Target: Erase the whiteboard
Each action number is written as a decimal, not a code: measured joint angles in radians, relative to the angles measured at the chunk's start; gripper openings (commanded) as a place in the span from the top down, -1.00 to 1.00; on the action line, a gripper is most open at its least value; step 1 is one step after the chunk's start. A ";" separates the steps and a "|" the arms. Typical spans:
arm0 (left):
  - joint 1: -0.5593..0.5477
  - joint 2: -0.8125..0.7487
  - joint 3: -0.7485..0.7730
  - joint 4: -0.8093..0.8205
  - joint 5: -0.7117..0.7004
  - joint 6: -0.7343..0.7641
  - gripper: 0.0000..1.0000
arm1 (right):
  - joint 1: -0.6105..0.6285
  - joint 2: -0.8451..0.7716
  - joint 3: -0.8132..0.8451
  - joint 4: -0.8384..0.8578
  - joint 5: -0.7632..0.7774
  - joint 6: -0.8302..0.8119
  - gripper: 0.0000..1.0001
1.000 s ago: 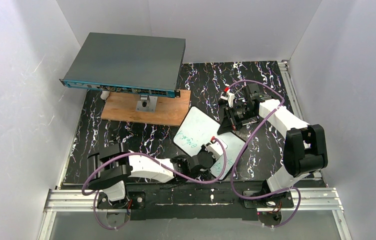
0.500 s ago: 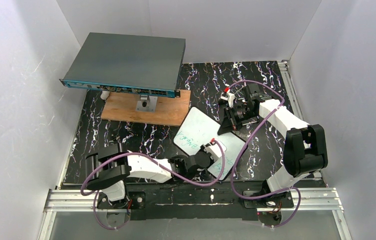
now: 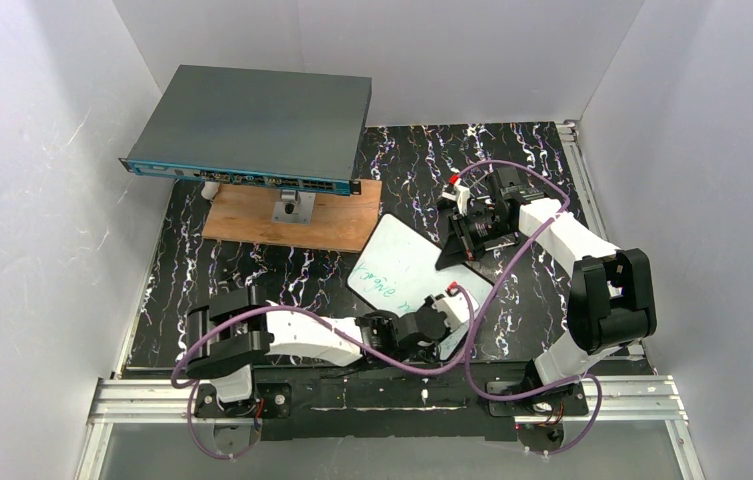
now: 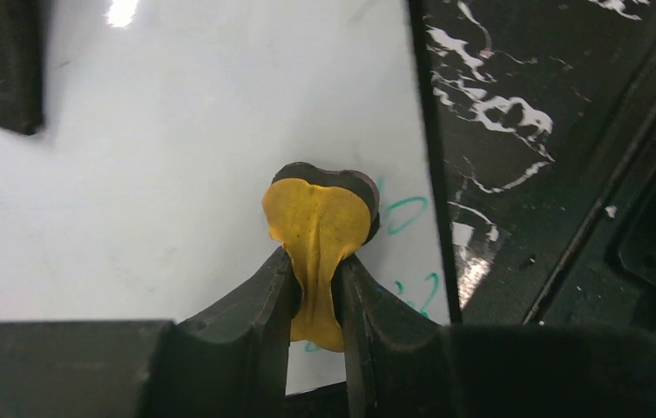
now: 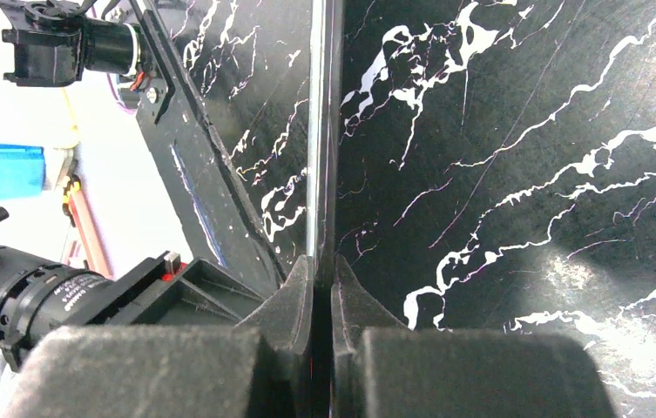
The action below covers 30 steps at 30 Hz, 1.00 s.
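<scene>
Pinching yellow wiper [image 4: 317, 228] in left end effector [image 4: 315, 272] to rub out green writing [image 4: 407, 213] beside its tips; gripping whiteboard [image 4: 176, 174] edge in right end effector [image 5: 322, 279], likely to steady it.

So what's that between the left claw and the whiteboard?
A yellow pad with a dark backing, pinched in the left gripper and resting against the whiteboard by the green writing. The left wrist view shows it.

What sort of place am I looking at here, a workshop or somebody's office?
Probably a robot test booth in a lab: white walls box in a black marbled table, and a left arm and right arm are bolted to a metal rail at its edge.
</scene>
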 measured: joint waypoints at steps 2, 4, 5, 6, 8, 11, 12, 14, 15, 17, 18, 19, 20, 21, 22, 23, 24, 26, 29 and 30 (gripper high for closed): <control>0.021 -0.012 0.007 -0.035 -0.010 -0.057 1.00 | 0.000 0.000 0.000 0.002 0.000 0.000 0.97; 0.052 -0.036 0.002 -0.066 -0.026 -0.104 1.00 | 0.000 0.000 0.000 0.002 0.000 0.000 0.97; 0.066 -0.047 -0.001 -0.077 -0.034 -0.119 1.00 | 0.000 0.000 0.000 0.002 0.000 0.000 0.97; 0.085 -0.059 -0.005 -0.091 -0.044 -0.134 1.00 | 0.000 0.000 0.000 0.002 0.000 0.000 0.97; 0.116 -0.080 -0.014 -0.113 -0.055 -0.161 1.00 | 0.000 0.000 0.000 0.002 0.000 0.000 0.97; 0.127 -0.085 -0.014 -0.119 -0.044 -0.166 1.00 | 0.000 0.000 0.000 0.002 0.000 0.000 0.97; 0.123 -0.085 -0.014 -0.118 -0.038 -0.161 1.00 | 0.000 0.000 0.000 0.001 0.000 0.000 0.97; 0.112 -0.081 -0.011 -0.116 -0.029 -0.135 1.00 | 0.000 0.000 0.000 -0.002 0.000 0.000 0.97; 0.103 -0.076 -0.007 -0.116 -0.021 -0.124 1.00 | 0.000 0.000 0.000 -0.002 0.000 0.000 0.97; 0.069 -0.050 0.019 -0.115 0.002 -0.088 1.00 | 0.000 0.000 0.000 -0.002 0.000 0.000 0.97; 0.052 -0.037 0.034 -0.113 0.018 -0.075 1.00 | 0.000 0.000 0.000 -0.003 0.000 0.000 0.97; 0.035 -0.023 0.050 -0.112 0.036 -0.064 1.00 | 0.000 0.000 0.000 -0.003 -0.001 0.000 0.97; 0.019 -0.007 0.066 -0.108 0.060 -0.053 1.00 | 0.002 0.000 0.000 -0.003 -0.002 0.000 0.97; 0.004 0.010 0.084 -0.105 0.083 -0.044 1.00 | 0.003 0.000 0.000 -0.003 -0.002 -0.001 0.97; -0.006 0.021 0.094 -0.100 0.097 -0.040 1.00 | 0.005 0.000 0.000 -0.004 -0.003 -0.001 0.97; -0.016 0.035 0.105 -0.096 0.111 -0.035 1.00 | 0.006 0.000 0.000 -0.004 -0.003 -0.002 0.97; -0.023 0.044 0.112 -0.097 0.114 -0.032 1.00 | 0.006 0.000 0.000 -0.003 -0.004 -0.004 0.97; -0.023 0.047 0.119 -0.105 0.111 -0.032 1.00 | 0.007 0.000 0.000 -0.005 -0.004 -0.008 0.97; -0.019 0.048 0.139 -0.145 0.084 -0.052 1.00 | 0.007 0.000 0.000 -0.005 -0.005 -0.009 0.97; -0.014 0.048 0.145 -0.160 0.074 -0.067 1.00 | 0.007 0.000 0.000 -0.004 -0.005 -0.009 0.97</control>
